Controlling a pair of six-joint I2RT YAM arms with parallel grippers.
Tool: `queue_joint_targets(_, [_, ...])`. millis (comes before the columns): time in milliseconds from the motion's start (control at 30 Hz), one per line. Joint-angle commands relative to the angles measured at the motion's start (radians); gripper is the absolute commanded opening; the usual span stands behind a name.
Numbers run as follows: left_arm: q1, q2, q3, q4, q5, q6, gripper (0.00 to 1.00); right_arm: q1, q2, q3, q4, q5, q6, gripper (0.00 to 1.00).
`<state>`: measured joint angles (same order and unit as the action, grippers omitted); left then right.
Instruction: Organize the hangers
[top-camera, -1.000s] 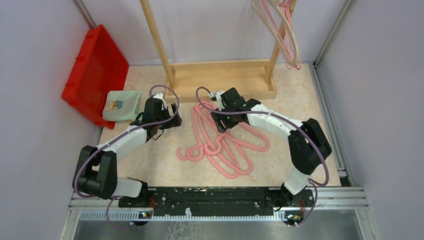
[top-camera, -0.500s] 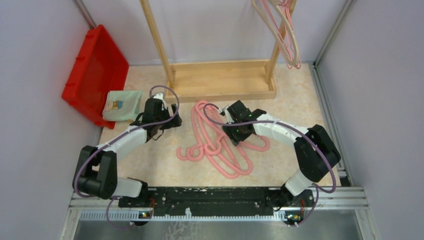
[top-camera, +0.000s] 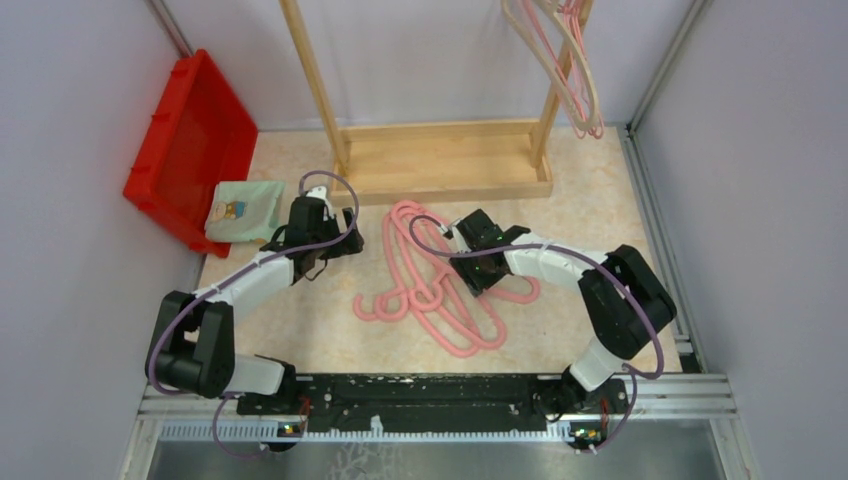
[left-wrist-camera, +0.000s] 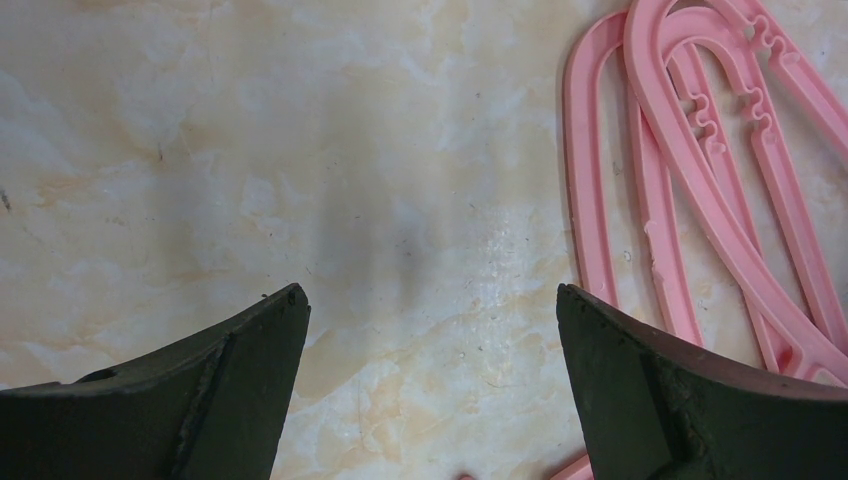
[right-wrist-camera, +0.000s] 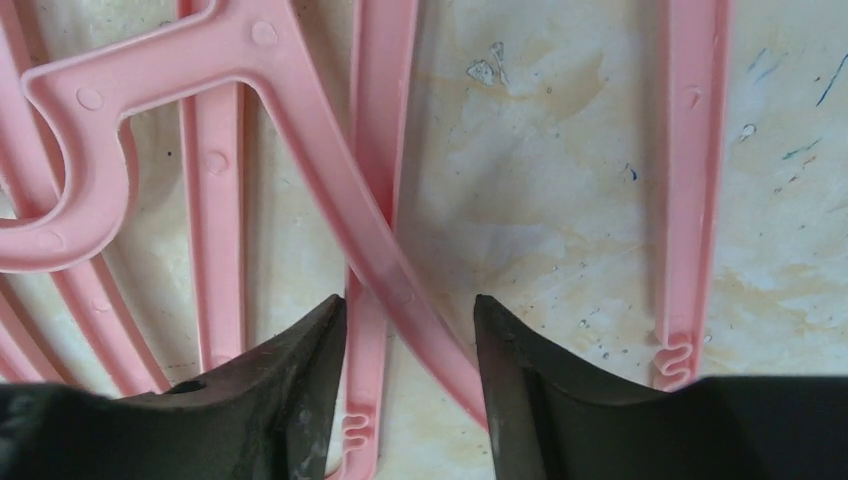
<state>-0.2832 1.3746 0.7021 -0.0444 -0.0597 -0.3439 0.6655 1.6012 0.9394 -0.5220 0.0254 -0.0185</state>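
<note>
Several thick pink hangers lie in a tangled pile on the marble floor. More pink and beige hangers hang on the wooden rack at the top right. My right gripper is low over the pile's right side. In the right wrist view the gripper is open, and its jaws straddle a slanted pink hanger arm and a straight bar beside it. My left gripper is left of the pile, open and empty. In the left wrist view it is over bare floor, with pink hanger loops to its right.
The wooden rack's base stands at the back, with uprights on both sides. A red bin leans at the left wall, and a folded pale green cloth lies next to it. Walls close in on the left and right.
My right gripper has moved from near the rack base towards me and to the right, down onto the right side of the hanger pile. The left arm has not moved.
</note>
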Motion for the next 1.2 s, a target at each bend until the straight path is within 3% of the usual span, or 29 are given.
queue_joint_targets(0, [0.005, 0.007, 0.011, 0.009, 0.001, 0.001, 0.98, -0.008, 0.009, -0.006, 0.06, 0.014, -0.008, 0.46])
queue_joint_targets(133, [0.005, 0.007, 0.014, 0.006, 0.0, 0.002, 0.98, -0.009, 0.007, 0.013, 0.044, -0.028, 0.002, 0.14])
queue_joint_targets(233, [0.005, 0.009, 0.016, 0.007, 0.0, -0.001, 0.98, -0.008, -0.025, 0.055, -0.009, -0.084, 0.013, 0.0])
queue_joint_targets(533, [0.006, 0.004, 0.011, 0.005, -0.018, -0.003, 0.99, -0.009, -0.161, 0.298, -0.215, -0.126, 0.037, 0.0])
queue_joint_targets(900, [0.005, -0.022, 0.013, -0.004, -0.024, -0.005, 0.99, -0.009, -0.086, 0.671, -0.249, -0.237, 0.157, 0.0])
queue_joint_targets(1033, [0.006, -0.047, -0.005, -0.005, -0.032, -0.011, 0.99, -0.009, -0.074, 0.675, -0.251, -0.308, 0.174, 0.0])
queue_joint_targets(1167, [0.005, -0.072, -0.03, -0.003, -0.033, -0.025, 0.99, -0.009, -0.109, 0.538, -0.204, -0.368, 0.207, 0.0])
